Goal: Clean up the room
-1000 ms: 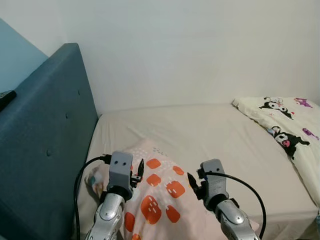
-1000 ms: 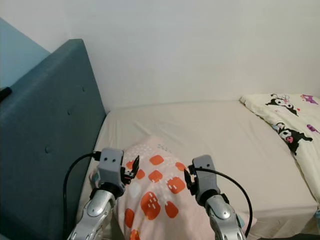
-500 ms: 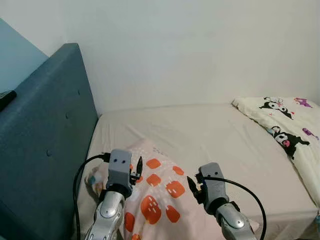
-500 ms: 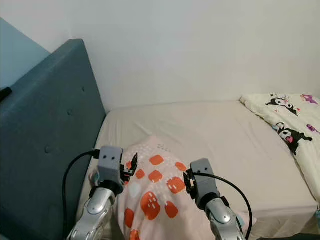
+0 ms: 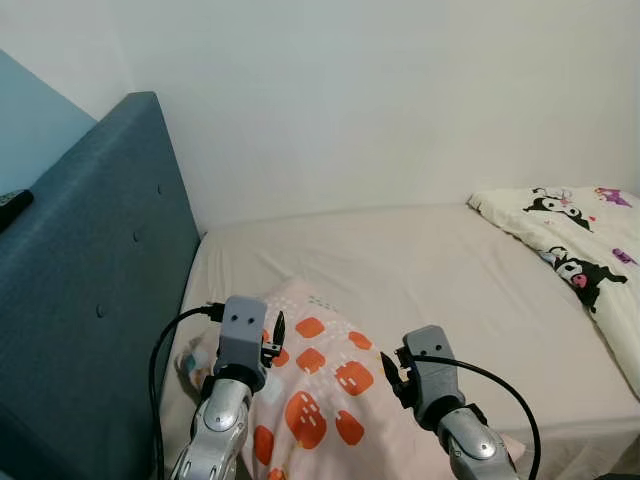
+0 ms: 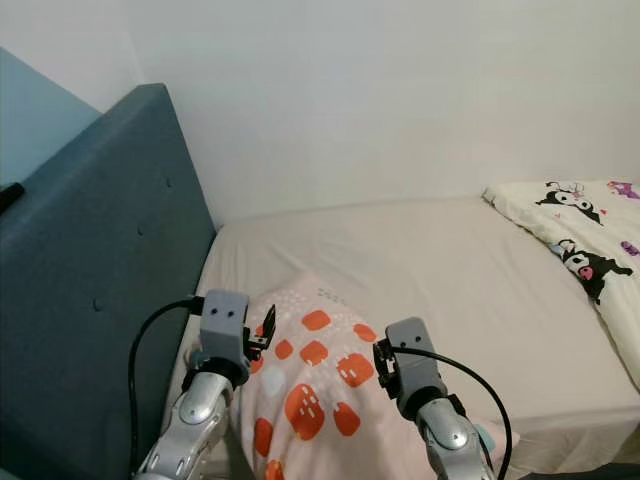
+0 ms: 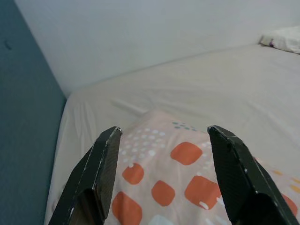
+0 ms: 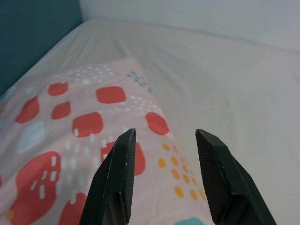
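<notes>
Pink pillow [image 5: 315, 390] with orange-red patches lies at near left of the bed [image 5: 420, 260], close beside the blue-grey upholstered headboard [image 5: 90, 290]. Left claw [image 7: 161, 176] hovers over the pillow's left part, fingers spread, nothing between them. Right claw [image 8: 164, 180] hovers over the pillow's right part, fingers likewise spread and empty. Cream blanket with black cartoon figures [image 5: 580, 265] lies at far right of the bed, well apart from the pillow. White wall [image 5: 380, 100] beyond.

A home bedroom: bed [image 5: 420, 270], padded headboard [image 5: 90, 300], cartoon-print quilt [image 5: 580, 250].
</notes>
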Motion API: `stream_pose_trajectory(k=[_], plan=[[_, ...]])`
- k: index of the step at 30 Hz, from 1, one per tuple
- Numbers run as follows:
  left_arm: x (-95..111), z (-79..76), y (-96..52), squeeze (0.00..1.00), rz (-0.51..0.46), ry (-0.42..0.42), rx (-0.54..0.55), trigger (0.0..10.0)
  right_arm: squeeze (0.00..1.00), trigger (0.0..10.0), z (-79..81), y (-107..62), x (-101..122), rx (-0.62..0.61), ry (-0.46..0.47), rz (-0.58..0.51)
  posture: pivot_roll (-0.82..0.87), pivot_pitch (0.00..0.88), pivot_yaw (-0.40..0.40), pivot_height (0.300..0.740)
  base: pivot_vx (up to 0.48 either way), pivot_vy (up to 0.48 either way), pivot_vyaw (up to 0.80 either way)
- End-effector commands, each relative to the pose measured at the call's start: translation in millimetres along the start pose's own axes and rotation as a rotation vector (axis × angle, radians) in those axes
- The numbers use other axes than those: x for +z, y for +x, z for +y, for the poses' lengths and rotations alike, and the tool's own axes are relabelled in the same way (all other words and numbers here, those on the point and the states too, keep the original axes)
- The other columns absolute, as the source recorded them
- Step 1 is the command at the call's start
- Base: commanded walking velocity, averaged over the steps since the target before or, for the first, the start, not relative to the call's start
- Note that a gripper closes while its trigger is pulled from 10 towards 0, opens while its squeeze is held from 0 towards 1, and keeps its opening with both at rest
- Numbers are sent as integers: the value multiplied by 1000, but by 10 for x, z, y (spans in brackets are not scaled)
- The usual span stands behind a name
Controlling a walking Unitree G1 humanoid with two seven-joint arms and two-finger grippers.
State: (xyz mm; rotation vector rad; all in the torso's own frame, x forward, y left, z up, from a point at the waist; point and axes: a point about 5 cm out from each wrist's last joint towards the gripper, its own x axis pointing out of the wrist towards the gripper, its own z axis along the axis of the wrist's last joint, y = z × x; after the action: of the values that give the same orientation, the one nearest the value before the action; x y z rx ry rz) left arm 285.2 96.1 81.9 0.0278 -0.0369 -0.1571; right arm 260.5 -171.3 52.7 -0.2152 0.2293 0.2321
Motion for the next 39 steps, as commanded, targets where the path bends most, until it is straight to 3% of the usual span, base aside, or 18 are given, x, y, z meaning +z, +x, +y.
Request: stream_pose_trajectory(k=[1, 6, 15, 20, 23, 25, 30, 39], plan=[[-30, -53, 21, 0, 24, 9, -24, 10000, 0, 10000, -44, -22, 14, -16, -2, -12, -146, 0, 30, 740, 0, 0, 0], [-54, -11, 14, 0, 40, 10, -18, 10000, 0, 10000, -31, -44, 1, -11, 3, -3, -150, 0, 32, 740, 0, 0, 0], [-105, 33, -36, 0, 67, -5, 8, 10000, 0, 10000, 133, -96, -44, 35, 12, 10, -136, 0, 23, 740, 0, 0, 0], [-147, 40, -122, 0, 86, -37, 52, 10000, 0, 10000, 187, -101, -34, 96, -34, 13, -134, 0, -8, 740, 0, 0, 0], [-143, -1, -128, 0, 84, -57, 56, 10000, 0, 10000, 129, -84, -23, 78, -16, 12, -142, 0, -2, 740, 0, 0, 0], [-176, -24, -145, 0, 95, -55, 56, 10000, 0, 10000, 92, -89, -46, 61, -57, 19, -147, 0, -13, 740, 0, 0, 0], [-183, 11, -148, 0, 93, -20, 61, 10000, 0, 10000, 153, -93, -33, 116, -45, 22, -129, 0, -76, 740, 0, 0, 0], [-174, 35, -160, 0, 81, -2, 77, 10000, 0, 10000, 132, -66, 1, 136, -62, 17, -131, 0, -89, 740, 0, 0, 0]])
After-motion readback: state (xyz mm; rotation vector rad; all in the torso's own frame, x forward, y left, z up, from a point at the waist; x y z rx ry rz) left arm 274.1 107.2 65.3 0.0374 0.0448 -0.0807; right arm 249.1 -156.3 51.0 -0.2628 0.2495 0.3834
